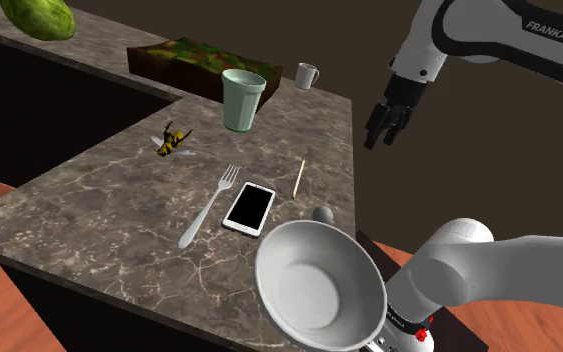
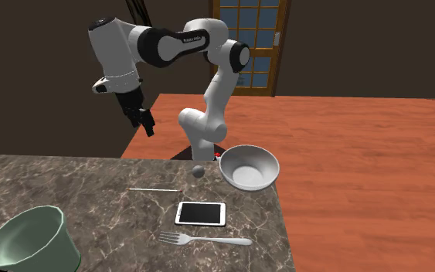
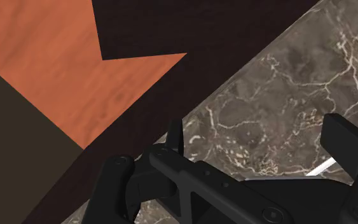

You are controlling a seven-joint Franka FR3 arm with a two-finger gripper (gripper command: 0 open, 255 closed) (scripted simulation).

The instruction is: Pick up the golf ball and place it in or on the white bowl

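Nearest the shoulder camera stands the white bowl (image 1: 314, 292), round, deep and smooth-walled, at the counter's (image 1: 89, 205) near corner beside the arm's stand. The counter is dark marble with pale veins.

Task item: the golf ball (image 1: 322, 214) is drawn as a small plain grey sphere; no dimples can be made out. It rests on the counter close to the edge, just beside the bowl's rim. In the second exterior view the ball (image 2: 198, 171) sits to the left of the bowl (image 2: 263, 179) with a narrow gap between them. It is not in the bowl.

Other items on the counter: a phone (image 1: 250, 208) with a white frame and black screen, lying flat; a fork (image 1: 209, 205) just beside it; a thin pale stick (image 1: 299, 177) between the ball and a green cup (image 1: 243, 99), which stands upright.

End effector: the gripper (image 1: 375, 138) hangs in the air near the counter's edge, well apart from the ball. In the wrist view its black fingers (image 3: 174, 135) stand spread wide, with nothing between them but marble, the counter's edge and part of the thin pale stick.
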